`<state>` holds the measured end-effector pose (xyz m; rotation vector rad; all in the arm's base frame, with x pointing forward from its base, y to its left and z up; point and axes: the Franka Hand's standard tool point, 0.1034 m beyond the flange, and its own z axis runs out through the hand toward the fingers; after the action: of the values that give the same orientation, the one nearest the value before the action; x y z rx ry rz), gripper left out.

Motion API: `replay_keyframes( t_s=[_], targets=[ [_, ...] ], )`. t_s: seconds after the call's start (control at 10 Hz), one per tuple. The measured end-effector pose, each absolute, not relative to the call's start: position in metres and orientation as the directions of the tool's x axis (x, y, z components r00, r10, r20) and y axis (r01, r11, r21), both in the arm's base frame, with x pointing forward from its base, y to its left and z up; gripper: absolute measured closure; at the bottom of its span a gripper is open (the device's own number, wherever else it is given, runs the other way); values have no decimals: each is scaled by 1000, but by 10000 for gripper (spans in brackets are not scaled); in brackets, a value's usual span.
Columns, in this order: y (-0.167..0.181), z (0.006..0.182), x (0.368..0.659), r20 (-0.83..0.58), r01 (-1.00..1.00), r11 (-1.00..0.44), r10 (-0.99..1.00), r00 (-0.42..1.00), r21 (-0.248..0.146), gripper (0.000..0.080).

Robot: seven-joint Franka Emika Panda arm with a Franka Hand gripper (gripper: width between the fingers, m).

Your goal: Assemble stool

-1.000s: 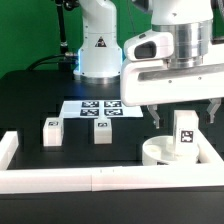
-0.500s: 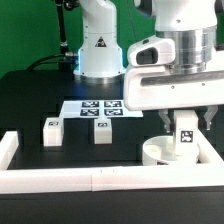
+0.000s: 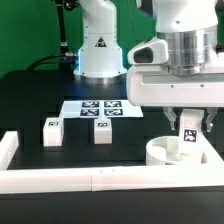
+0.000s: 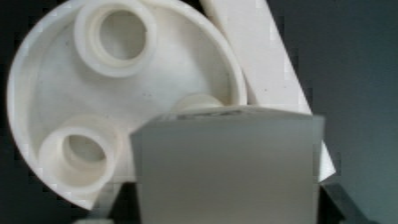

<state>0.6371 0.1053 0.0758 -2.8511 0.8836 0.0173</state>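
The round white seat disc (image 3: 160, 153) lies on the black table at the exterior view's right, against the rails. My gripper (image 3: 187, 128) hovers over it, shut on a white stool leg (image 3: 188, 139) with a square tag, held upright with its lower end at or in the seat. Two more tagged legs (image 3: 52, 131) (image 3: 101, 131) stand on the table to the exterior view's left. In the wrist view the held leg (image 4: 231, 160) fills the foreground between the jaws. The seat disc (image 4: 71, 90) lies beneath it, showing two round sockets (image 4: 116, 40) (image 4: 80, 150).
White border rails run along the front (image 3: 100, 179), left (image 3: 8, 148) and right (image 3: 214, 152) of the work area. The marker board (image 3: 100, 107) lies flat behind the legs. The robot base (image 3: 98, 50) stands at the back.
My gripper has moved slightly lower and closed on the leg, which was already standing in the seat. The seat has shifted slightly right.
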Motion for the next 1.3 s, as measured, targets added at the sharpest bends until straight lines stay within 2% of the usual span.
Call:
replay_keyframes(
  t_s=[0.1, 0.4, 0.6, 1.1, 1.2, 1.3],
  targets=[
    [106, 75, 639, -65, -638, -755, -636, 769, -153, 462],
    [111, 74, 638, -103, -893, -429, -891, 443, -135, 461],
    [114, 73, 636, -152, -981, -131, -977, 153, -146, 461],
    [118, 72, 634, -226, -982, 163, -964, -138, -96, 461],
    [120, 72, 634, -243, -964, 254, -943, -229, -74, 461],
    [121, 71, 634, -258, -903, 427, -879, -401, -51, 461]
  ],
)
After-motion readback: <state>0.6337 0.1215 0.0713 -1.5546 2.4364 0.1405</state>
